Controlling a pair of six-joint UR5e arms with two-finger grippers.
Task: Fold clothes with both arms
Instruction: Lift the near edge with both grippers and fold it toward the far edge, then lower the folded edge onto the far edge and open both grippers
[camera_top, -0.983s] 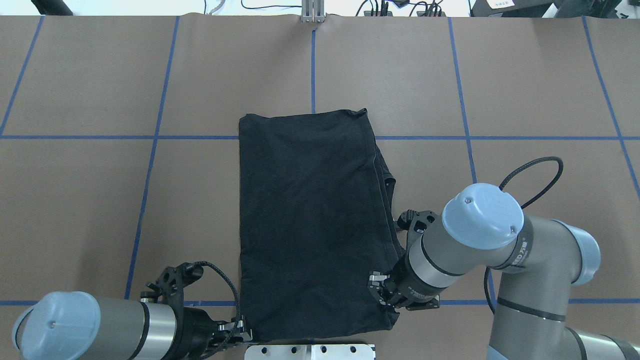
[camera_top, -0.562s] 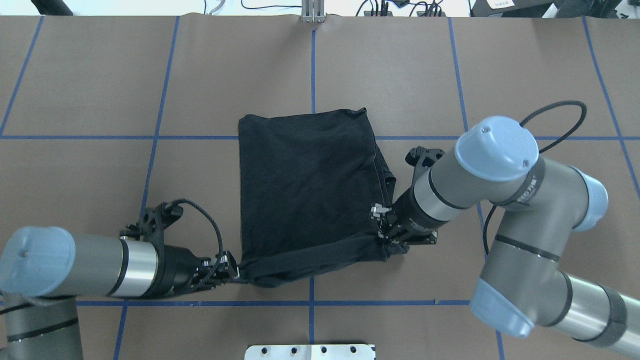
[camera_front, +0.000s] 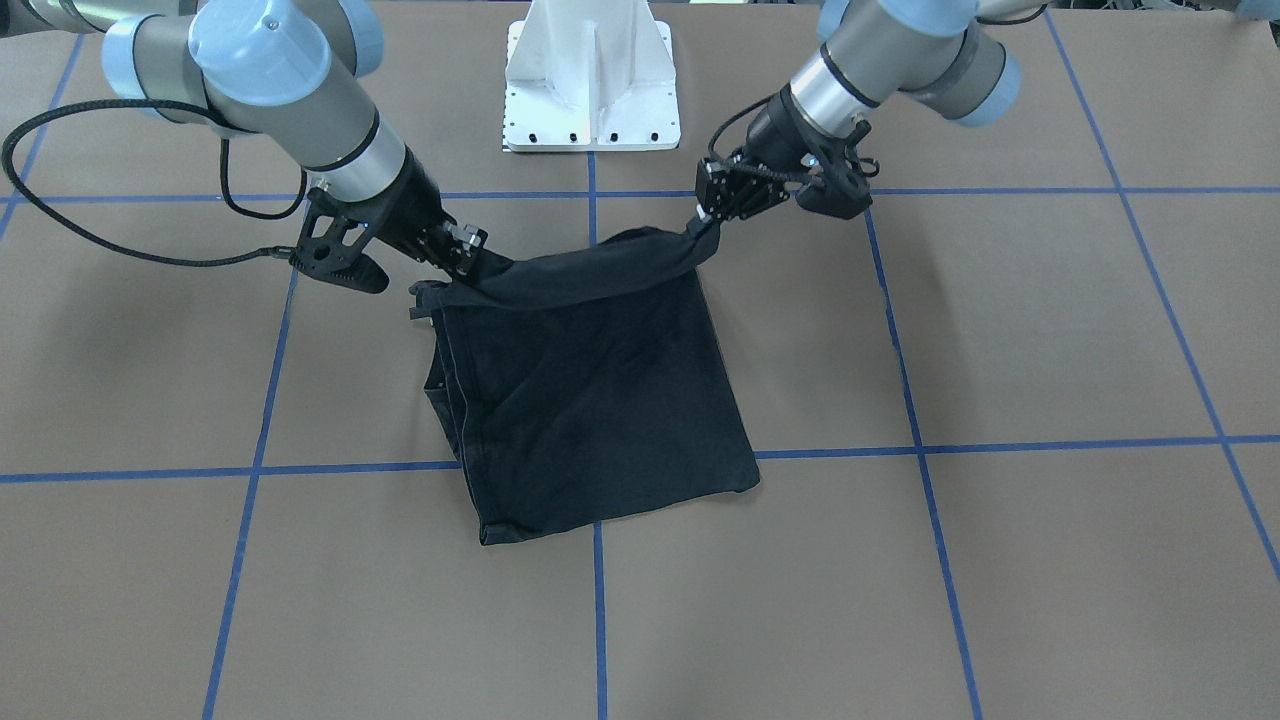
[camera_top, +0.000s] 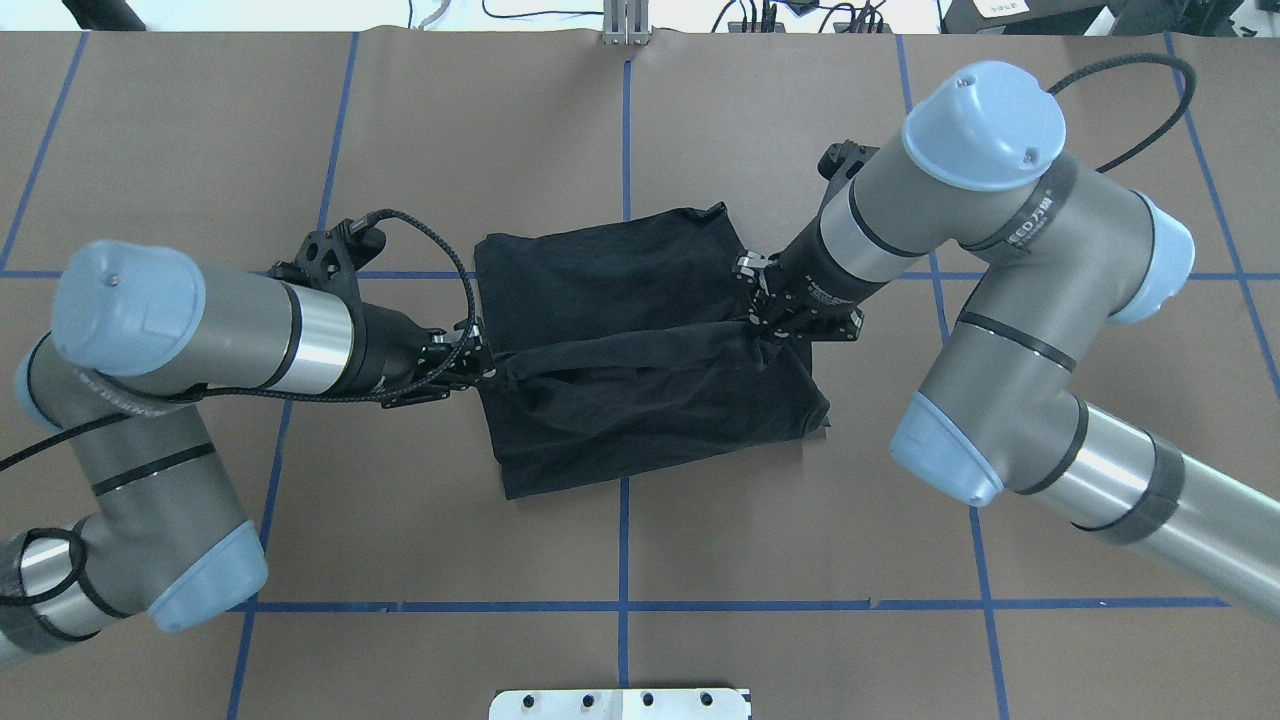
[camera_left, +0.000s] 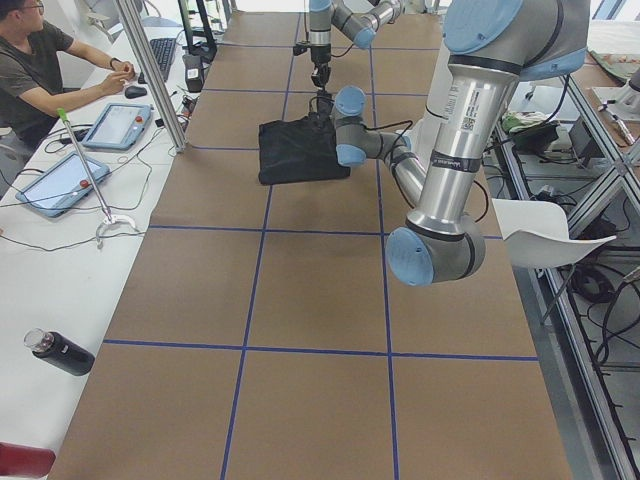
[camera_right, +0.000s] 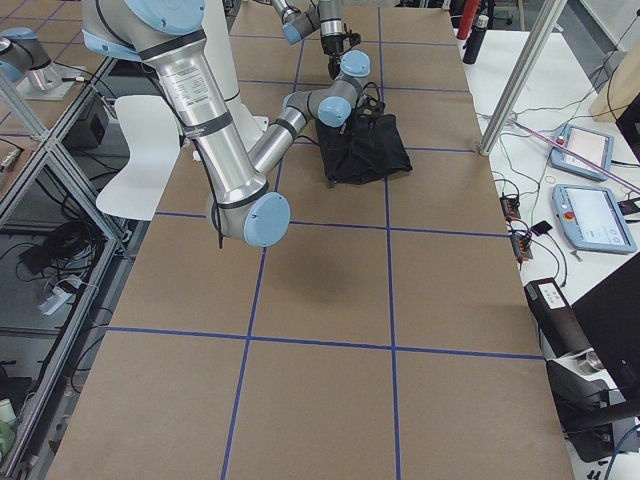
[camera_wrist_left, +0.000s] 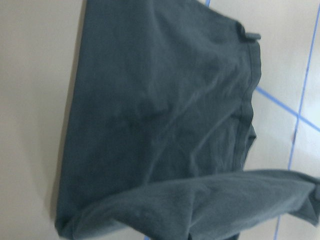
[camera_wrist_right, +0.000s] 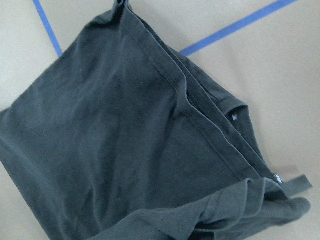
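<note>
The black T-shirt lies as a folded rectangle in the middle of the table; its logo is hidden. My left gripper is shut on one near corner of the T-shirt. My right gripper is shut on the other near corner. The near edge hangs taut between them, raised above the shirt and doubled back over its middle. In the front-facing view the left gripper and the right gripper hold this edge over the flat part of the T-shirt. Both wrist views show the dark cloth and parts of the taped table top.
The white pedestal base stands at the robot's edge of the table. Blue tape lines grid the brown table top. An operator sits at a side desk with tablets, and a black bottle lies there.
Both grippers have lifted the shirt's near edge and carried it away from the robot's base, over the shirt's middle. The cloth has doubled back on itself.
</note>
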